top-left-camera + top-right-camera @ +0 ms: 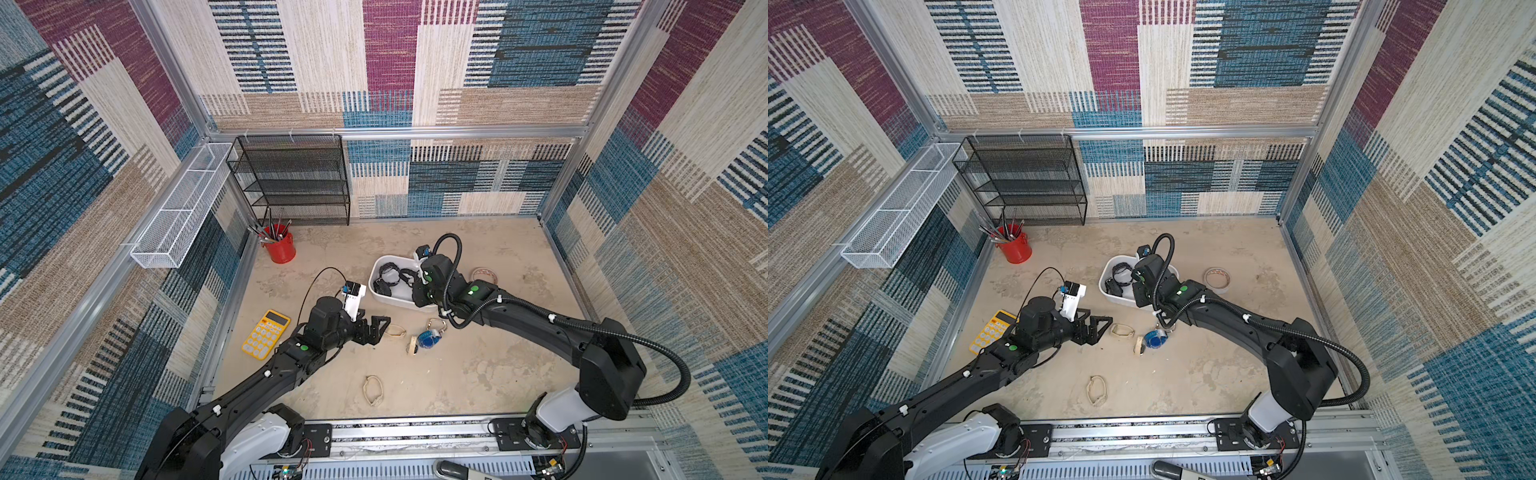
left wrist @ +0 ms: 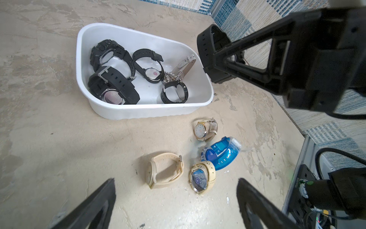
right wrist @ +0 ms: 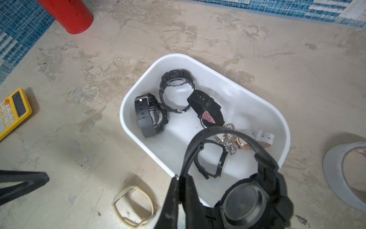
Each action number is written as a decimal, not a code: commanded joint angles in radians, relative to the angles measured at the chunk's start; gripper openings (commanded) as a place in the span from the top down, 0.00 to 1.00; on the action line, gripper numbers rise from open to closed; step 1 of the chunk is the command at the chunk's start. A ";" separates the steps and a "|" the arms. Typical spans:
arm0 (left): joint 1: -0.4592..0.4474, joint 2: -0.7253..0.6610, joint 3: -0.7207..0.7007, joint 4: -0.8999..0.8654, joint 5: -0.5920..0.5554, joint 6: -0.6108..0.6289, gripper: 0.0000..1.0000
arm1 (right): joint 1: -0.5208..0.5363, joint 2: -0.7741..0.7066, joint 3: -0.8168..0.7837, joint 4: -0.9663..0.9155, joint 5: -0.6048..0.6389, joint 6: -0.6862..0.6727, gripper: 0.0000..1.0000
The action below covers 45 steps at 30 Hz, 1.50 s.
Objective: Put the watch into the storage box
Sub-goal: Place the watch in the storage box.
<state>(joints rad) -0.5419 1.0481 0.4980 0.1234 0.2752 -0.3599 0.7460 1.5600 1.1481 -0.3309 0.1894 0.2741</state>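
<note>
The white storage box (image 1: 379, 268) (image 2: 138, 108) stands mid-table and holds several watches, most of them black (image 2: 112, 85). My right gripper (image 3: 181, 181) is shut on the strap of a black watch (image 3: 245, 202) (image 2: 208, 45), which hangs over the box's near right corner. My left gripper (image 1: 376, 328) (image 2: 176, 185) is open and empty, well above the table left of four loose watches. These are a beige one (image 2: 164, 171), a beige one with a blue face (image 2: 202, 176), a blue one (image 2: 219, 152) and a white-dialled one (image 2: 205, 129). Another beige watch (image 1: 372, 389) lies nearer the front.
A red cup (image 1: 279, 247) with tools stands at the back left. A yellow calculator (image 1: 266, 334) lies left of my left arm, and a tape roll (image 1: 484, 274) right of the box. A black mesh shelf (image 1: 291, 178) and a white wire basket (image 1: 183, 208) line the walls.
</note>
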 commanded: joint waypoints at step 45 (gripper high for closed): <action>0.000 0.017 0.028 0.005 -0.007 -0.025 0.04 | -0.043 -0.029 -0.151 0.187 -0.081 0.019 0.14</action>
<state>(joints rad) -0.5419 1.0763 0.5308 0.1230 0.2897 -0.3676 0.7048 1.5848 1.0306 -0.2028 0.0883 0.2676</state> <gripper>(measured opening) 0.958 0.838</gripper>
